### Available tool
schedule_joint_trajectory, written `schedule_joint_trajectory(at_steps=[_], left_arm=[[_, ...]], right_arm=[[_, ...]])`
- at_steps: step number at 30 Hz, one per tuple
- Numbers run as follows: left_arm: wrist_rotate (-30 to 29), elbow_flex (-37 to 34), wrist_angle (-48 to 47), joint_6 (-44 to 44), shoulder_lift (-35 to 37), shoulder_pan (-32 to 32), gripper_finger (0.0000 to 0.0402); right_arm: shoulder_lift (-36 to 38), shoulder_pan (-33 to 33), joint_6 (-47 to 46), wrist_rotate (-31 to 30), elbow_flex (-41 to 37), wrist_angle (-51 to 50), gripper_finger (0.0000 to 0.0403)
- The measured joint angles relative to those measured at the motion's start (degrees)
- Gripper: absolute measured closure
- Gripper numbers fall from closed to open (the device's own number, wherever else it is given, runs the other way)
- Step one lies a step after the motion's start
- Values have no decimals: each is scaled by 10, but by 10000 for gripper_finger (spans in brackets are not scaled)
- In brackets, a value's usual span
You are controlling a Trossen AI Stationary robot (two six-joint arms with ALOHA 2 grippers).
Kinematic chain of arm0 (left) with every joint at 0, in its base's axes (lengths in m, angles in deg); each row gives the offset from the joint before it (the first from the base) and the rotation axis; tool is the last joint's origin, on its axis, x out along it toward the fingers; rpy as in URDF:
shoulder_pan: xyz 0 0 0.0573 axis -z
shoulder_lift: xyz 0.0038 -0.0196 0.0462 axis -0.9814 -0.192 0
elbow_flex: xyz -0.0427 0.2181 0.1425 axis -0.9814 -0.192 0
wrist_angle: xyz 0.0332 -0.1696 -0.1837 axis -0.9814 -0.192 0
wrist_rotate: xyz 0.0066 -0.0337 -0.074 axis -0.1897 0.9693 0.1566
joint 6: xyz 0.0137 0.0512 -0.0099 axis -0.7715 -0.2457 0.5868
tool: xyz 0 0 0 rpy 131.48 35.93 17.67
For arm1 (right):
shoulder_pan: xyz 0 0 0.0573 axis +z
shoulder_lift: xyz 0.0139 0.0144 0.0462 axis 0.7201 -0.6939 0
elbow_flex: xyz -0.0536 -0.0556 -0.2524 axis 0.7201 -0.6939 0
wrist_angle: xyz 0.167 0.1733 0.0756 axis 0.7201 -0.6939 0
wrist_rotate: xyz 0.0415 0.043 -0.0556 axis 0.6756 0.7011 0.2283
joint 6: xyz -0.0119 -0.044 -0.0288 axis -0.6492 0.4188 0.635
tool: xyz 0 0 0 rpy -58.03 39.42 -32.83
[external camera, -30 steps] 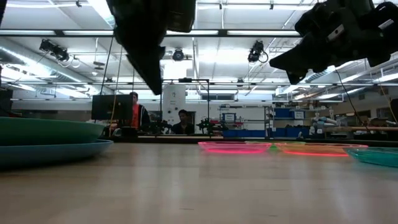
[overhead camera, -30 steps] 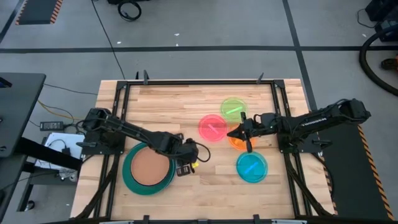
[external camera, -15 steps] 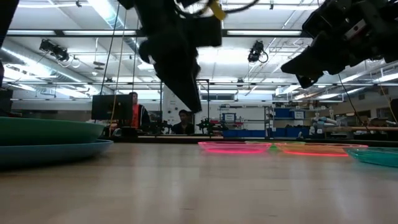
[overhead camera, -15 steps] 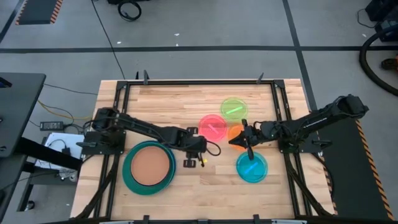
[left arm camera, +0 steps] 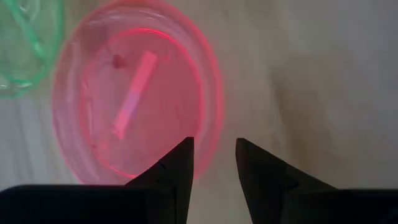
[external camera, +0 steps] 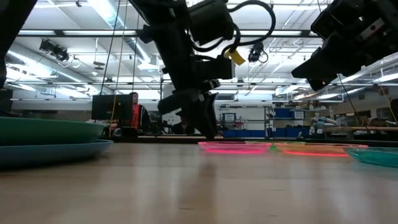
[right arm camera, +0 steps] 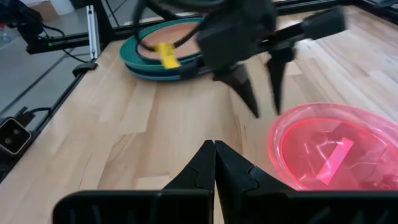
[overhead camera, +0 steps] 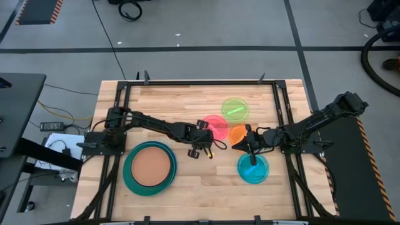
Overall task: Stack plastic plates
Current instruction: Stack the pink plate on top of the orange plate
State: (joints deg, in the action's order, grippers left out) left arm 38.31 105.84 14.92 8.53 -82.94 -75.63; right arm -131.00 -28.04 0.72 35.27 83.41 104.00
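The small pink plate [overhead camera: 216,127] lies flat on the table, also seen in the left wrist view [left arm camera: 134,112] and the low view [external camera: 234,147]. My left gripper [overhead camera: 205,141] [external camera: 208,132] [left arm camera: 214,158] is open and points down at the plate's near-left rim, one finger on each side of the rim. Whether it touches, I cannot tell. My right gripper [overhead camera: 240,141] [right arm camera: 214,152] is shut and hangs raised [external camera: 316,76] over the orange plate [overhead camera: 237,133]. The green plate [overhead camera: 235,109] and cyan plate [overhead camera: 253,167] lie apart. The tan plate [overhead camera: 150,167] rests on the stacked large teal plates [overhead camera: 129,172].
A black metal frame [overhead camera: 122,100] borders the table's left, far and right sides. The stack of large plates [external camera: 43,140] sits at the near left. Bare wood lies between the stack and the small plates. People stand in the room beyond the table [external camera: 135,115].
My left gripper has swung from beside the large stack toward the table's right and far side, and come down low at the pink plate's rim. My right gripper has drifted slightly toward the near edge. No plate has moved.
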Motion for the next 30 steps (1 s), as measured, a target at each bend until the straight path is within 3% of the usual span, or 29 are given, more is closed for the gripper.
schedule_joint_trajectory(at_steps=[5, 10, 19, 24, 30], left_arm=[[3, 0, 1, -21, -4, -23, 274], [70, 0, -11, -53, -9, -39, 274], [74, 1, 0, -116, -28, -52, 282], [72, 1, -3, -139, -32, -51, 313], [73, 1, -10, -140, -32, -49, 385]], right_arm=[[0, 19, -8, -24, 0, -2, 391], [0, 30, -10, -31, 0, -3, 391], [0, 30, -13, -31, 0, -3, 391], [0, 30, -10, -34, 0, -4, 391], [0, 30, -9, -40, 0, -5, 391]])
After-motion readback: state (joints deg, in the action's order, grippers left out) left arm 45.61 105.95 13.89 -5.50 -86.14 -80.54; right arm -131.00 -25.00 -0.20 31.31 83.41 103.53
